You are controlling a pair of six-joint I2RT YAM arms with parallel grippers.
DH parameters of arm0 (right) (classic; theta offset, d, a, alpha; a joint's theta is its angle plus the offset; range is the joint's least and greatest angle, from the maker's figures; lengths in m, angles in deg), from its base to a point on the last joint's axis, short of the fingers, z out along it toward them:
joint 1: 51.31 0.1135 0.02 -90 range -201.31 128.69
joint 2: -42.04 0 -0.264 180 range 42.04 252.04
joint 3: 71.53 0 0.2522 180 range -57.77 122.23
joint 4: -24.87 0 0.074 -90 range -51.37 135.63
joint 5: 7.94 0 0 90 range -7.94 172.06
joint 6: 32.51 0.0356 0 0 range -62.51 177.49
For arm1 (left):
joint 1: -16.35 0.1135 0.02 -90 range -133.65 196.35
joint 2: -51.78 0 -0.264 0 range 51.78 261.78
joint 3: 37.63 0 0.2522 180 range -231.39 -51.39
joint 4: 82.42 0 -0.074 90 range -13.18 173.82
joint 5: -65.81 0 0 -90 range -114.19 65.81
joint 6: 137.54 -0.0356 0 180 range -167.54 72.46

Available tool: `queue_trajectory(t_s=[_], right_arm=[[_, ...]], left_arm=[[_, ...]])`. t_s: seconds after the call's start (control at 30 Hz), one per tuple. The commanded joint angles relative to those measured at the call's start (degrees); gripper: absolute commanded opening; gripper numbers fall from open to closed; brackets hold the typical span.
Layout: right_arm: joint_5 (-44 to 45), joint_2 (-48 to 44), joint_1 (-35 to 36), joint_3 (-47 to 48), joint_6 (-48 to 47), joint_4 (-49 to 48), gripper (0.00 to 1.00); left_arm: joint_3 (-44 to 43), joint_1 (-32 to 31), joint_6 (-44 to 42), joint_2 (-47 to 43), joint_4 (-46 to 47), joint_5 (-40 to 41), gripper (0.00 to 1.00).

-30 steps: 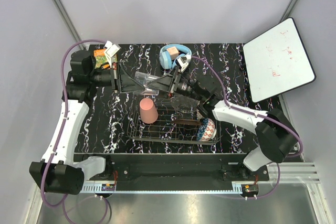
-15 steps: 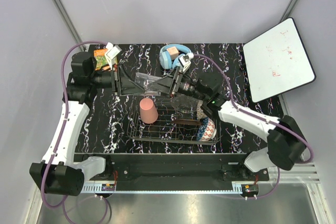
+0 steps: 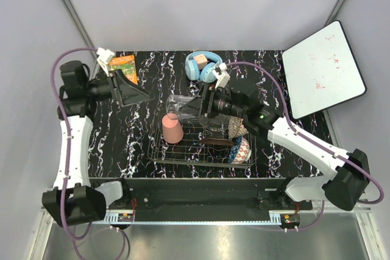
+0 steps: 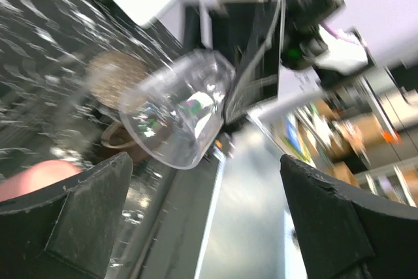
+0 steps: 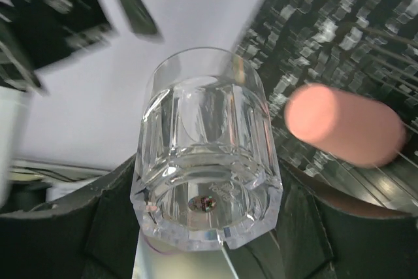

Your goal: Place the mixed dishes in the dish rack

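Dish rack (image 3: 183,155): salmon-pink cup (image 3: 172,129), blue-patterned bowl (image 3: 241,149) inside. Right gripper (image 3: 194,106) clamps tumbler (image 3: 177,106) above it; left gripper (image 3: 139,92) spread, empty.

We count three bowls: blue bowl (image 3: 242,149), beige bowl (image 3: 237,129), clear glass bowl. One cup (image 3: 172,128), one tumbler (image 3: 178,105), one rack (image 3: 183,153), one headphones (image 3: 198,64), one book (image 3: 124,64).

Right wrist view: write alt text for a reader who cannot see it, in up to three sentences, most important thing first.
A clear glass tumbler, base toward the camera, fills the centre, held in the right gripper. To its right, a blurred pink cup sits in the wire rack on a black marbled table.
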Motion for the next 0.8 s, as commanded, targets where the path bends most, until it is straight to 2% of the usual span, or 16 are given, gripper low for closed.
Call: queue_trajectory(t_s=[0.0,0.1,0.13,0.17,0.37,0.53,0.77], right_arm=[[6.9,0.8,3.9,7.9,-12.0,22.3,0.0],[15.0,4.6,9.7,13.7,-18.3,32.6,0.0],[16.9,6.7,12.1,16.4,-20.3,34.7,0.0],[19.9,7.6,13.1,17.5,-21.0,36.5,0.0],[25.8,11.7,17.7,21.1,-23.0,44.1,0.0],[31.2,16.7,20.9,26.0,-24.6,49.6,0.0],[32.5,21.7,21.5,28.9,-25.5,51.8,0.0]], left_arm=[[-3.4,6.7,-1.1,0.1,1.1,-3.7,0.99],[-3.0,10.2,-7.1,-0.6,-4.0,3.3,0.99],[-5.3,10.0,-12.0,-0.7,-9.2,6.9,0.99],[-6.2,9.5,-20.7,-0.8,-18.1,14.6,0.99],[-4.4,8.6,-32.2,-2.8,-25.8,28.0,0.99],[-1.8,8.6,-36.0,-5.0,-27.3,31.0,0.99],[0.9,8.6,-38.1,-6.7,-27.8,31.6,0.99]])
